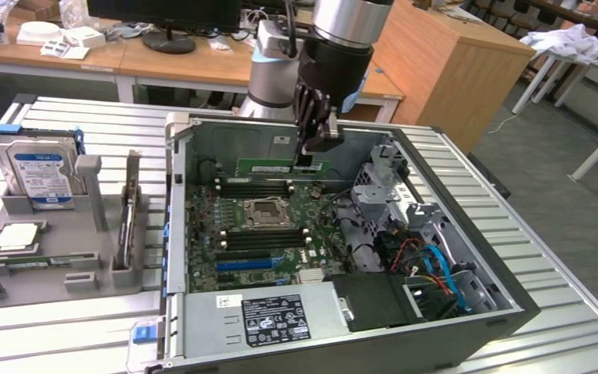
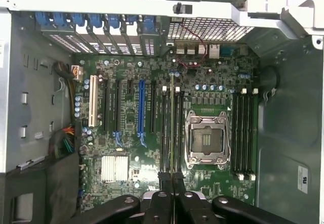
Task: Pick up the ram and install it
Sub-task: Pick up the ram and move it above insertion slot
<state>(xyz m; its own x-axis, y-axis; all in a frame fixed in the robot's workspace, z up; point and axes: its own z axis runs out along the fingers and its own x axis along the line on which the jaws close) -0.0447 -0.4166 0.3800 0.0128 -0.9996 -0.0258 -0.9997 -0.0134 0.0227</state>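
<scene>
The ram (image 1: pixel 268 167) is a long green circuit-board stick, and my gripper (image 1: pixel 307 160) is shut on its end nearer the exterior view's right. It hangs level inside the open computer case, well above the black memory slots (image 1: pixel 252 187) in front of the CPU socket (image 1: pixel 262 209). In the wrist view the ram (image 2: pixel 172 113) shows edge-on as a thin line running out from my gripper (image 2: pixel 172 179). That line lies along the memory slots (image 2: pixel 165 128) beside the CPU socket (image 2: pixel 205 138). The ram does not touch a slot.
A blue-labelled hard drive (image 1: pixel 40 167) stands in a grey fixture (image 1: pixel 50 269) at the exterior view's left. The case holds a power supply (image 1: pixel 268 315), a drive cage (image 1: pixel 388 175) and loose cables (image 1: pixel 434 265). More memory slots (image 2: pixel 243 133) lie beyond the socket.
</scene>
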